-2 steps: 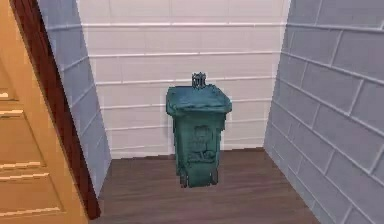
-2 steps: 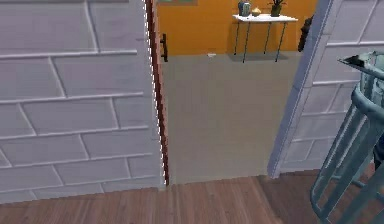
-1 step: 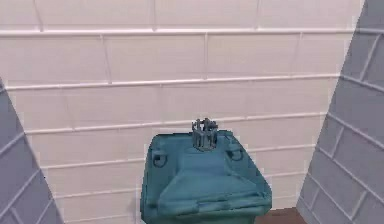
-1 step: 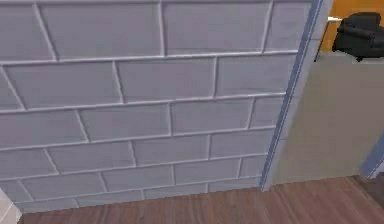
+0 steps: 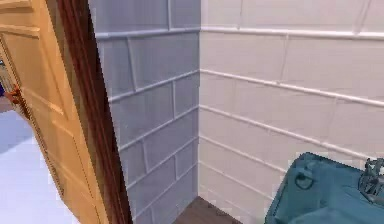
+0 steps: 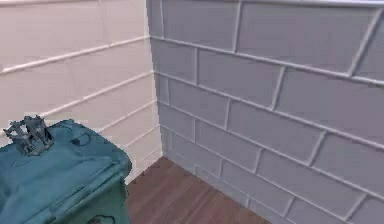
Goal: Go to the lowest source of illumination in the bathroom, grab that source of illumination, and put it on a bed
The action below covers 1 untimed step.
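The robot is standing in a tiled corner that I am taking for the bathroom. So the going-there part of the task is looking largely done, while the grabbing and the carrying to a bed are both looking not yet begun. A small dark wire-framed object [image 6: 30, 135] is sitting on top of a teal container [image 6: 75, 185] at the arm side view's lower left. It is resting on the lid, near the pale wall [image 6: 70, 60], and it is also peeking in at the forward view's right edge. It is too small to make out well, but it may be a candle holder or a little lantern. If so, it is probably the light source the task is asking for. I cannot tell what state the gripper is in, so I am not guessing at it. What is remaining, by my reckoning, is reaching for the object, lifting it off the lid, driving out past the door and finding a bed in another room. Counting what is showing: one wire-framed object, one teal container, one orange wooden door [image 5: 40, 120] at the forward view's left, and two tiled walls, the pale one and a grey wall [image 6: 270, 100], meeting in one corner over one patch of wooden floor [image 6: 190, 195].
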### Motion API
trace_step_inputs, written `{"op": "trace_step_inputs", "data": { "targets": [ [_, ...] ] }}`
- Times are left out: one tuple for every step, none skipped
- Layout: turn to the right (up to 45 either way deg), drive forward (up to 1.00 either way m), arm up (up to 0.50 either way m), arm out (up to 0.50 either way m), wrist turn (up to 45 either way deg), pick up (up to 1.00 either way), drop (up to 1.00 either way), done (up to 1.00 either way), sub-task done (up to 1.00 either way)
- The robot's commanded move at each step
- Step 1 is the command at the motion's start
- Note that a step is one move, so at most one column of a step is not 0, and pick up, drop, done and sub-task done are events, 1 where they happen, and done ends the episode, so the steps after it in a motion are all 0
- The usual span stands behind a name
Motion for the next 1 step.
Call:
{"op": "trace_step_inputs", "data": {
  "targets": [
    [-36.0,0.00,0.00,0.00,0.0,0.00,0.00,0.00,0.00]
  ]
}}
